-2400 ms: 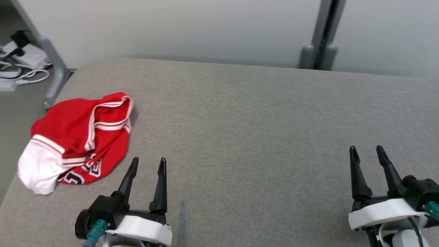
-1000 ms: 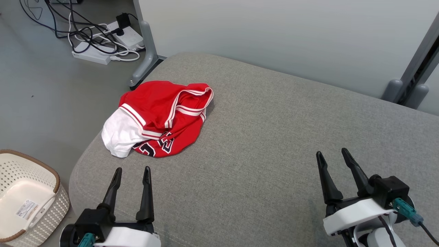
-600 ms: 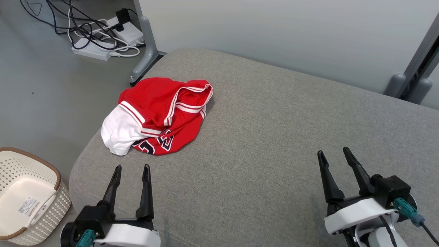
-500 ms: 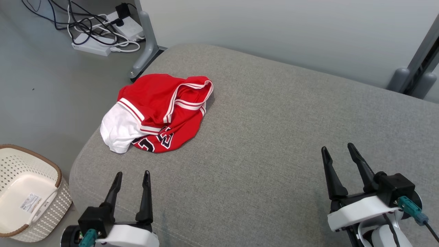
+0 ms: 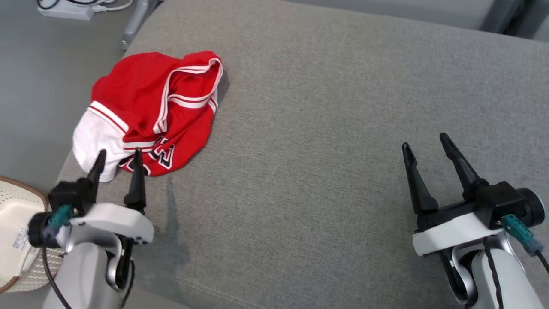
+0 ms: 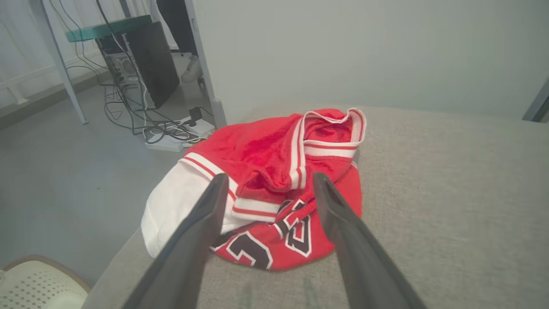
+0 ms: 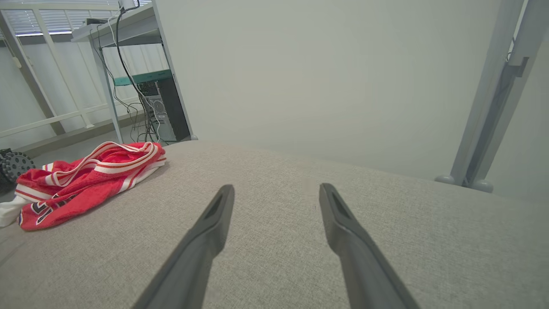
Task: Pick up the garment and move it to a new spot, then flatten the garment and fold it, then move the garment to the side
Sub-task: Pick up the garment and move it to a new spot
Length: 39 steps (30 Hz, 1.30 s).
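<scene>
The garment (image 5: pixel 150 111) is a crumpled red jersey with white trim, a white part and dark numbers, lying near the left edge of the grey padded surface (image 5: pixel 326 128). My left gripper (image 5: pixel 119 153) is open, its fingertips at the garment's near edge, nothing between them. In the left wrist view the garment (image 6: pixel 274 171) lies just beyond the open left gripper (image 6: pixel 268 180). My right gripper (image 5: pixel 424 140) stands open far to the right over bare fabric. The right wrist view has the garment (image 7: pixel 90 180) off to the left of the open right gripper (image 7: pixel 276 189).
A cream perforated basket (image 5: pixel 17 240) stands on the floor at the lower left. A power strip (image 5: pixel 64 10) and cables (image 6: pixel 141 120) lie on the floor beyond the surface's left corner. A grey post (image 7: pixel 493 94) rises at the back right.
The head camera has tilted down and shifted. My left gripper has come forward to the garment's near edge. The right gripper has come down slightly. The garment lies as before.
</scene>
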### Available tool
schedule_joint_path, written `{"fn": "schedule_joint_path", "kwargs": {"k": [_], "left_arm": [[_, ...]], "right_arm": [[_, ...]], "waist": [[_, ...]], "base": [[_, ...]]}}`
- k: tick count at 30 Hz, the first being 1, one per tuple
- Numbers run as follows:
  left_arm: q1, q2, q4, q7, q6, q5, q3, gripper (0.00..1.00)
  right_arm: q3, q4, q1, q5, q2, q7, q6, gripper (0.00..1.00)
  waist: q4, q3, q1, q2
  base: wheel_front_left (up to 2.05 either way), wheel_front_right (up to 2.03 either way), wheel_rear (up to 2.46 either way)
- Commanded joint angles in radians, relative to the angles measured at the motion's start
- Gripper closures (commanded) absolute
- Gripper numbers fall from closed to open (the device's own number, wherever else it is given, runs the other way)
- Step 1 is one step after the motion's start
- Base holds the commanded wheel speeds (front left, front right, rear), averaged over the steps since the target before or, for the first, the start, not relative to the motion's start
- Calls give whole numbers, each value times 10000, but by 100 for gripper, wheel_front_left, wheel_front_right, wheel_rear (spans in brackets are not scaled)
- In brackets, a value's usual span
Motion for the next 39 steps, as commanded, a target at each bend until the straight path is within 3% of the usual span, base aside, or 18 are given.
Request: {"fn": "schedule_joint_path", "kwargs": {"k": [1, 6, 12, 20, 22, 27, 34, 39], "left_arm": [[-397, 144, 137, 73, -53, -78, 54, 0], [-1657, 671, 1146, 611, -369, -96, 27, 0], [-2910, 1287, 2682, 1977, -764, -237, -219, 0], [-3755, 1620, 3984, 2089, -623, -347, -151, 0], [-3897, 1636, 4168, 2005, -685, -314, -240, 100], [-4000, 1640, 4389, 1695, -790, -392, -306, 100], [-4092, 1729, 4010, 575, -565, -549, -81, 100], [-3791, 1376, 3023, 626, -979, -1338, -16, 100]], "right_arm": [[-70, -141, -110, -61, -87, 79, -4, 0], [-78, -628, -211, -206, -178, 289, -4, 0], [-64, -1052, -280, -283, -240, 460, -4, 0], [-102, -1208, -262, -369, -256, 495, -4, 0], [-111, -1213, -238, -375, -251, 488, -4, 0], [-130, -1087, -225, -370, -222, 443, -4, 0], [-73, -710, -173, -240, -127, 220, -4, 0], [-67, -299, -95, -35, -66, -64, -4, 0]], "waist": [[-499, 569, 0, 0], [-830, 1149, 0, 0], [-1218, 1643, 0, 0], [-1460, 1875, 0, 0], [-1475, 1873, 0, 0], [-1461, 1754, 0, 0], [-1457, 1088, 0, 0], [-1589, 325, 0, 0]], "base": [[0, 0, 0], [0, 0, 0], [0, 0, 0], [0, 0, 0], [0, 0, 0], [0, 0, 0], [0, 0, 0], [0, 0, 0]]}}
